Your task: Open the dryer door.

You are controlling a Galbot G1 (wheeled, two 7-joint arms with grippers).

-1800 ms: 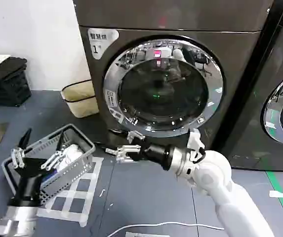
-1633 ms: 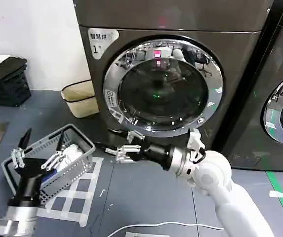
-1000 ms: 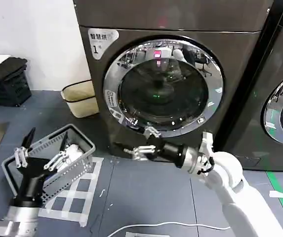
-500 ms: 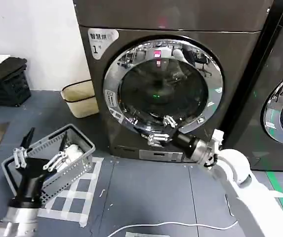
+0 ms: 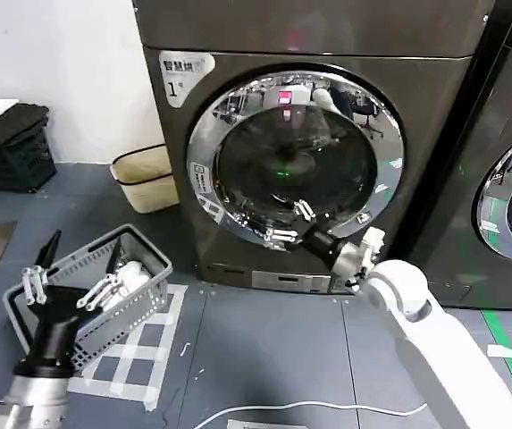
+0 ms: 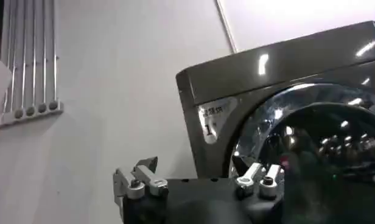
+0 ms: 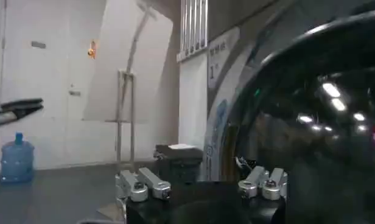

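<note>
1. We see the dark grey machine marked "1" filling the upper middle of the head view, standing on the floor.
2. The dryer door sits closed in the machine's front: a wide chrome rim around dark glass. It also appears in the left wrist view and the right wrist view.
3. A neighbouring machine with a similar round door stands to the right.
4. The right arm reaches up from lower right; we find the right claw at the lower part of the door's chrome rim, fingers spread apart and holding nothing. Whether a fingertip touches the rim we cannot tell.
5. A grey basket rests on the floor at lower left, on a white taped grid.
6. The left claw hovers beside the basket, fingers spread, empty.
7. A beige bin stands by the wall to the machine's left.
</note>
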